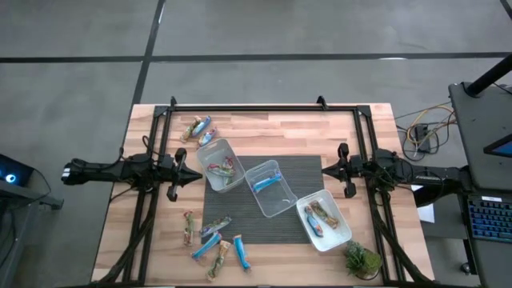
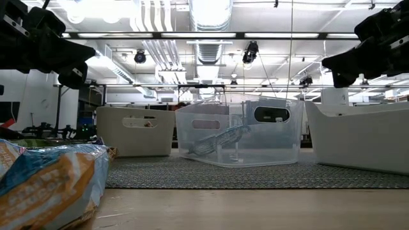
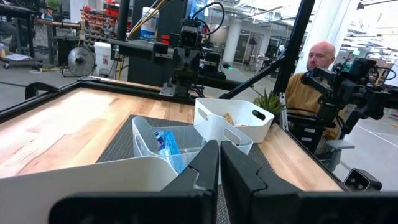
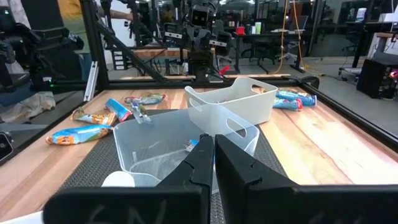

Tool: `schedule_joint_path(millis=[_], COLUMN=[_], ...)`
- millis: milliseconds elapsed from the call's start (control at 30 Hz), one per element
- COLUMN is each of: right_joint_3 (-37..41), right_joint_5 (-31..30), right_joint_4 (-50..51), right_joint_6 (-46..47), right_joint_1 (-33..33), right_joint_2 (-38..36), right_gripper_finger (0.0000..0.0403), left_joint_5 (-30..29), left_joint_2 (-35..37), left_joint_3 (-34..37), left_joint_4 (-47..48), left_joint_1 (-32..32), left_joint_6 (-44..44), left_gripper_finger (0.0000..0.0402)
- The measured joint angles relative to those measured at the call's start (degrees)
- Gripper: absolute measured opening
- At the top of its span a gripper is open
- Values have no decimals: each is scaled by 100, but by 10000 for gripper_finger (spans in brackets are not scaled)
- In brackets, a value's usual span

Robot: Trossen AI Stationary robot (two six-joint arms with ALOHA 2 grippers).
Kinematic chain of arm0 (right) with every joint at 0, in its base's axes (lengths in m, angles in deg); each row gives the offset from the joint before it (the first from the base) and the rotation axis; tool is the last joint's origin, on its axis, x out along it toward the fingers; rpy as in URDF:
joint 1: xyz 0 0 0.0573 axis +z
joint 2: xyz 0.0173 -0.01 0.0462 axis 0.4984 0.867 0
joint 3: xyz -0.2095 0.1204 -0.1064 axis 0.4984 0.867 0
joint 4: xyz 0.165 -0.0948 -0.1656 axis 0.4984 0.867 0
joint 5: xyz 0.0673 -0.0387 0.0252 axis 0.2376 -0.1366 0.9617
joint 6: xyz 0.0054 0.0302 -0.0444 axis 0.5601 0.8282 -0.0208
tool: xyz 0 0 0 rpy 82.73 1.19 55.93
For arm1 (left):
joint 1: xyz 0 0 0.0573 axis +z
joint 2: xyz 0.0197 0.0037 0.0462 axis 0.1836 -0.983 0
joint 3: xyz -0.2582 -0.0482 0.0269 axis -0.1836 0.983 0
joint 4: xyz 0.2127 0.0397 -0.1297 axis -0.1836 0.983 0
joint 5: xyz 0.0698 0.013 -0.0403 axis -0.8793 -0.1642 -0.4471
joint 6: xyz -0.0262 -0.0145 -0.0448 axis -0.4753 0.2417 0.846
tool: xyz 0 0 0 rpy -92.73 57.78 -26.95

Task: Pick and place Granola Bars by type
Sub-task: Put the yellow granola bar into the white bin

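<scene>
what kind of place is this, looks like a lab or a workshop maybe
Most likely a robotics lab in an open industrial hall: exposed ceiling ducts, another robot arm rig on benches behind, and a wooden table framed for two arms.

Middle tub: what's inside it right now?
The middle tub holds one blue-wrapped bar, lying along its floor. Nothing else shows inside; whether anything lies under that bar cannot be seen.
</scene>
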Motion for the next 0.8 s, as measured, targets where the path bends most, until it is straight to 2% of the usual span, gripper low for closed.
schedule_joint_path(millis=[467, 800], right_joint_3=[-2, -2], right_joint_5=[0, -1], right_joint_4=[0, -2], right_joint_6=[2, 2], right_joint_1=[-2, -2], right_joint_2=[4, 2], right_gripper_finger=[9, 9], left_joint_5=[-2, -33], left_joint_2=[0, -2], left_joint_3=[0, 7], left_joint_4=[-41, -188], left_joint_1=[1, 0], left_joint_6=[8, 612], left_gripper_finger=[0, 0])
